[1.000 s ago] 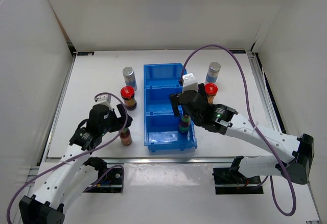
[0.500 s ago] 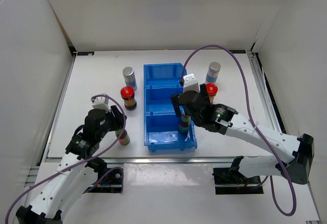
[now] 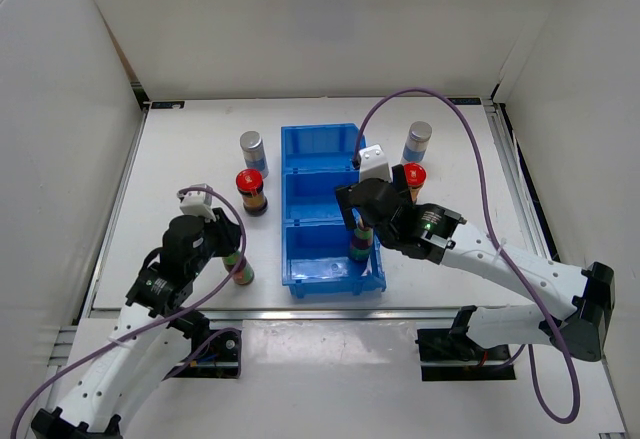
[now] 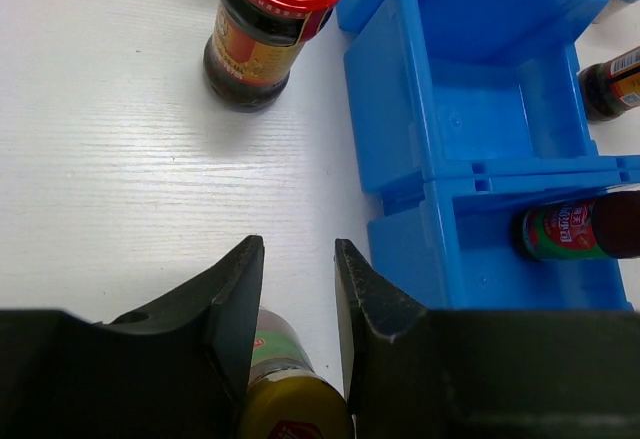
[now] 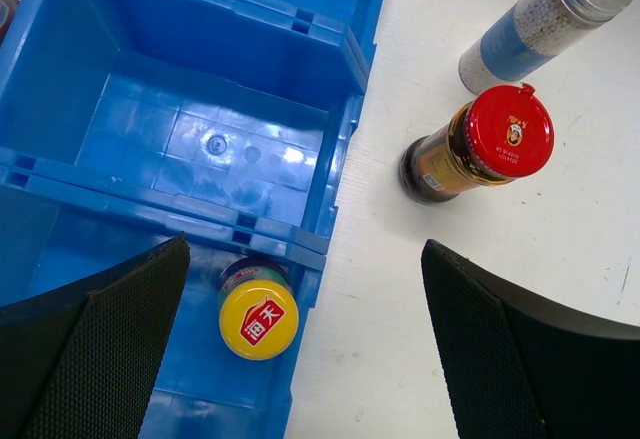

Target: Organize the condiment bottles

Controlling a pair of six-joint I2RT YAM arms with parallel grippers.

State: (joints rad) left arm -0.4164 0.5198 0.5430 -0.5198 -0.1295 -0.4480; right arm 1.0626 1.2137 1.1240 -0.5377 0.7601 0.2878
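Since one second earlier, the left claw (image 4: 297, 259) has gone from open around the yellow-capped bottle (image 4: 292, 411) to closed on it, gripping its sides. This bottle is on the counter (image 3: 190, 159), just left of the blue bin (image 3: 287, 174) and beside the bin's near compartment. Whether its base is clear of the counter cannot be determined. The right claw (image 5: 305, 251) is unchanged: its jaws are spread wide, holding nothing, above the near compartment.

A second yellow-capped bottle (image 5: 258, 321) stands upright in the near compartment, close to the right wall. Its cap carries a red emblem with white characters. Its green-red label bears white script that is too small to read.

The middle and far compartments hold nothing.

Left of the bin:
- left red-capped bottle (image 3: 250, 191), with a yellow-red label, print illegible
- left silver-capped bottle (image 3: 252, 152), beyond it

Right of the bin:
- right red-capped bottle (image 5: 480, 149), with a small gold mark on its cap
- right silver-capped bottle (image 5: 545, 19), with a pale blue label

All four stand apart from both claws.
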